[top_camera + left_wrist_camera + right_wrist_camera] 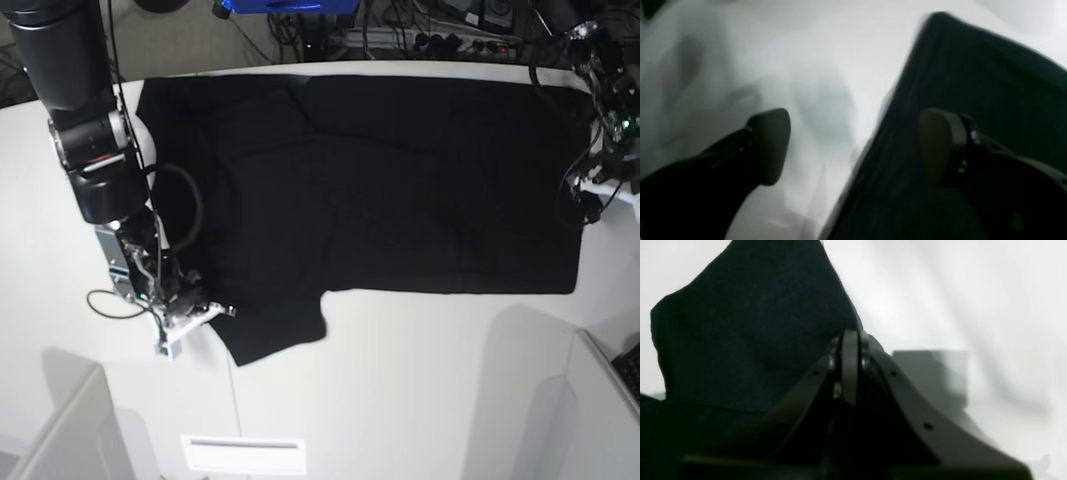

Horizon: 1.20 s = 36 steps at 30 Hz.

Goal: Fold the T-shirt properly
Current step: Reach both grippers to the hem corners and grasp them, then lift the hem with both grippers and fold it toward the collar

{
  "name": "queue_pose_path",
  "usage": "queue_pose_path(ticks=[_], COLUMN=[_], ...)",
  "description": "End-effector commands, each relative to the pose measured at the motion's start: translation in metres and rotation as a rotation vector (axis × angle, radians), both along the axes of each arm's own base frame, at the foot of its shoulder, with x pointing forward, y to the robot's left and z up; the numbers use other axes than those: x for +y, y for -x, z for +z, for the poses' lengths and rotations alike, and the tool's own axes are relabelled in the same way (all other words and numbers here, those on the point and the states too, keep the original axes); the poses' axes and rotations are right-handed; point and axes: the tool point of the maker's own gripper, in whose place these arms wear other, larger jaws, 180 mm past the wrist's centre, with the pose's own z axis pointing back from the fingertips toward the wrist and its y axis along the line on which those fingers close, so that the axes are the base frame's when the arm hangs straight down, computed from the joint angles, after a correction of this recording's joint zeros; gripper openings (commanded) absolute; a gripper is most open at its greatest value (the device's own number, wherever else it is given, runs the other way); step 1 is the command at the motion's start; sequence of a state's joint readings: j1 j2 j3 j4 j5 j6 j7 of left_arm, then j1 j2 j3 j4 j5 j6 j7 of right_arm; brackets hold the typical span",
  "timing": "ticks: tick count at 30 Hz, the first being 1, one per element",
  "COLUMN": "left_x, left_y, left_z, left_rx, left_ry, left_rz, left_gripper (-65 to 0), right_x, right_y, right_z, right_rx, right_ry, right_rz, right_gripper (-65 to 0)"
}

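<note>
The black T-shirt (400,180) lies spread across the white table (420,400), with one short sleeve (275,335) pointing toward the front. My right gripper (205,308) is at that sleeve's left edge. In the right wrist view its pads (850,366) are pressed together and shut, and the sleeve cloth (750,326) runs up into their tips. My left gripper (588,200) is at the shirt's far right edge. In the left wrist view it stands open (855,146), one finger (770,146) over the table and the other (940,146) over the cloth (973,83).
A white label (243,455) lies near the table's front edge. Grey panels stand at the front left (60,430) and front right (590,400). Cables and a power strip (450,40) run behind the table.
</note>
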<state>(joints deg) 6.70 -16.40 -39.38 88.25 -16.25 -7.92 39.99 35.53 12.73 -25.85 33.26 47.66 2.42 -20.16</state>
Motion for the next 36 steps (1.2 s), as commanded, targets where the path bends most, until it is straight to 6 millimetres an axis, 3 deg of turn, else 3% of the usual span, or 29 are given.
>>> queue_pose_path(ticks=[1,9,16,24,34,36], left_x=[0.007,0.01,0.004,0.0,-0.001,-0.001], left_y=[-0.02,-0.102,-0.149,-0.164,-0.159,-0.15], left_z=[0.017,0.007,-0.007,-0.044,-0.056,-0.064], left_rx=[-0.035,0.034,0.07,0.116,0.118,0.136], left_ry=[-0.03,0.043,0.084,0.103,0.113,0.116], left_rz=[-0.01,-0.065,-0.097,-0.098,-0.086,-0.084], left_gripper=[-6.6,-6.6,-6.9,-7.1,-7.6,-11.8], right_x=[-0.006,-0.007,-0.01,-0.012,-0.011,-0.011], right_y=[-0.006,-0.006,-0.007,-0.007,-0.007,-0.007], right_z=[0.008,0.008,0.008,0.008,0.009,0.009], right_rx=[0.003,0.002,0.001,0.001,0.0,0.0], right_ry=[0.012,0.014,0.018,0.022,0.021,0.021], right_rz=[-0.007,-0.007,-0.01,-0.011,-0.009,-0.009], right_gripper=[-65.0,-65.0,-65.0,-65.0,-65.0,-65.0])
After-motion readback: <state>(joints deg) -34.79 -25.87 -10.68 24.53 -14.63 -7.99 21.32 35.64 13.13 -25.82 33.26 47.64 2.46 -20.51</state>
